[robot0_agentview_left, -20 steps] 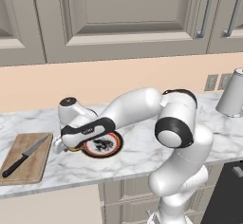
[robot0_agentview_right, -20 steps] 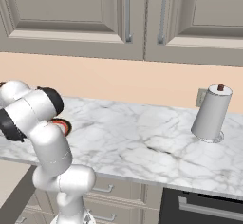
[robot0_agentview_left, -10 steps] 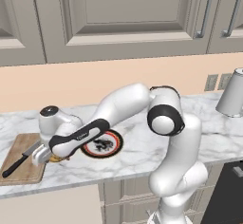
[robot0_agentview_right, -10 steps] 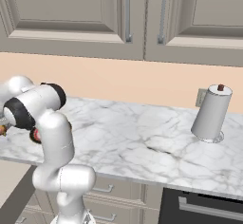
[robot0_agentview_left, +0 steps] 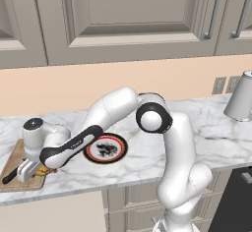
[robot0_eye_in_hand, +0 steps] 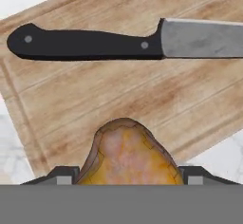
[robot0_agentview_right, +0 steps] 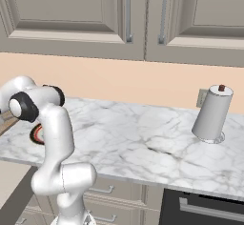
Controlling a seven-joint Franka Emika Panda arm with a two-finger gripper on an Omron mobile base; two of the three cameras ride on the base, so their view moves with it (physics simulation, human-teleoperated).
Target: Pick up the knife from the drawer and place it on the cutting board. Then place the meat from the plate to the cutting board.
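My fingers (robot0_eye_in_hand: 65,174) were closed on the meat (robot0_eye_in_hand: 129,154), one on each side of it, over the cutting board (robot0_eye_in_hand: 118,97). Beyond the meat, the knife (robot0_eye_in_hand: 114,41) lay flat across the board, apart from my fingertips.

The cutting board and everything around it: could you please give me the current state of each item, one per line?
cutting board: flat on the counter, knife lying on it.
knife: resting on the board, untouched.
meat: held between the fingertips, over the board.
hand: closed on the meat, low over the board.
plate: on the counter, meat gone from it.
upper cabinet doors: closed.
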